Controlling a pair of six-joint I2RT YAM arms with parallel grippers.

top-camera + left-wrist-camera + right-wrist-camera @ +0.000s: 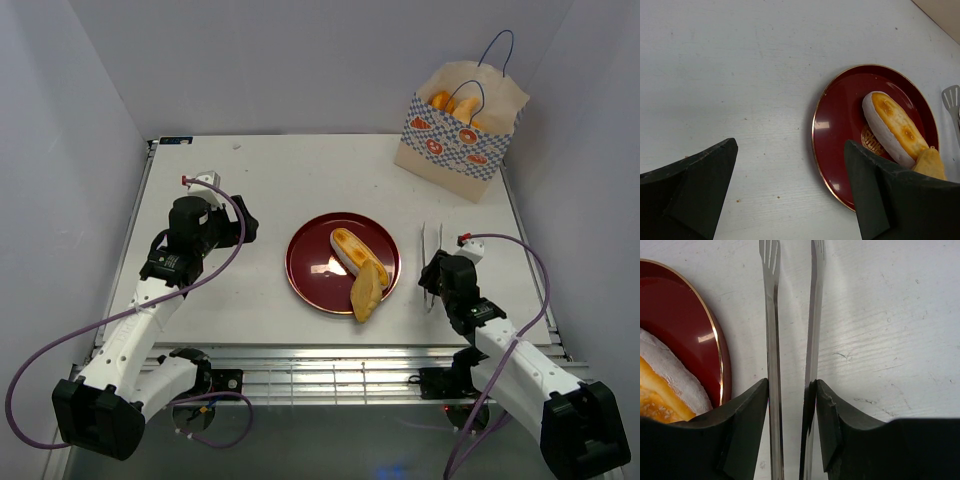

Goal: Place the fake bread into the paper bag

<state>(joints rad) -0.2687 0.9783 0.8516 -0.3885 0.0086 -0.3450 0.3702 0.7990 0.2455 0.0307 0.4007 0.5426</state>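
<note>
Two pieces of fake bread lie on a dark red plate (300,270): a white-edged oval roll (352,248) and a yellow-brown curved piece (366,290) at the plate's near right rim. The paper bag (455,140) stands open at the back right, with several orange pastries inside. My right gripper (433,280) is part open around metal tongs (430,245) lying right of the plate; in the right wrist view my gripper (790,385) presses both tong arms (771,340). My left gripper (245,228) is open and empty, left of the plate; in its wrist view (790,145) bare table and part of the plate lie between the jaws.
The plate (840,125), the roll (895,127), the curved piece (932,162) and a tong tip (951,97) show in the left wrist view. The plate rim (720,355) and roll (665,385) lie left of the tongs. White walls enclose the table.
</note>
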